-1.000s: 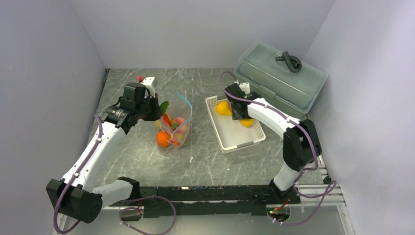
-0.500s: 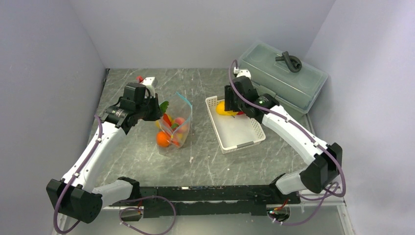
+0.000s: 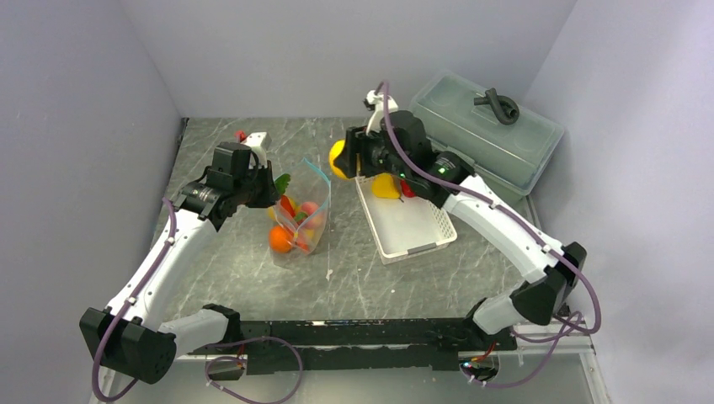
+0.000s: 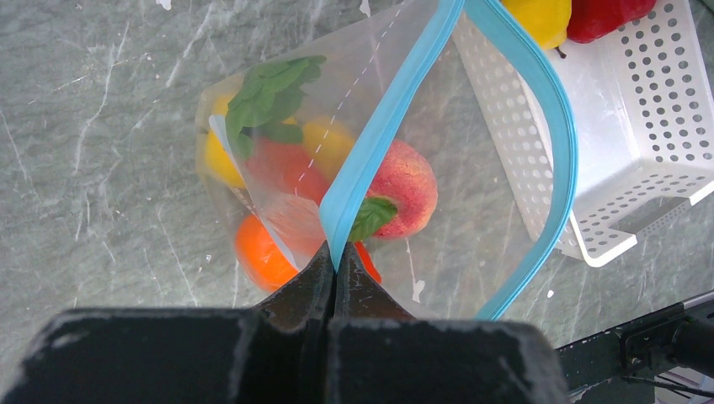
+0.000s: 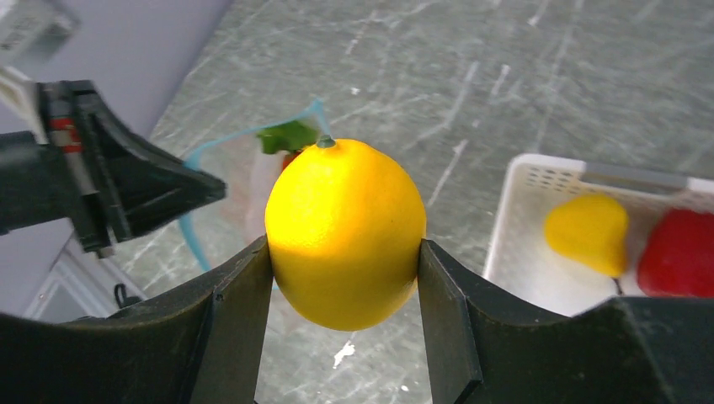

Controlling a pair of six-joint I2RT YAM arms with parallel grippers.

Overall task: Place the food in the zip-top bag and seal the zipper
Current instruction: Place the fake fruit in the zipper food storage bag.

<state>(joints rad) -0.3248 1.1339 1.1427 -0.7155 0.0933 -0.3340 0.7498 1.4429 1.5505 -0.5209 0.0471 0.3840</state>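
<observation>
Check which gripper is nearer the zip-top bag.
Left. The left gripper pinches the zip-top bag by its zipper; the right gripper, gripping a lemon, hangs apart from it, toward the basket.

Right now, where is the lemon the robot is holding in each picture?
Top external: lemon upper middle, just left of the white basket.
Left wrist: not in it.
Right wrist: lemon dead centre, between the right fingers.
Shared landmark: the white basket, in all three.

The lemon [image 5: 345,231] is coloured bright yellow. The clear zip-top bag [image 4: 337,76] is edged by a light-blue zipper [image 4: 383,126] — orange, red and green are seen through it. The basket [image 4: 665,118] is white, hole-patterned; the surface [image 3: 253,269] is veined grey.
</observation>
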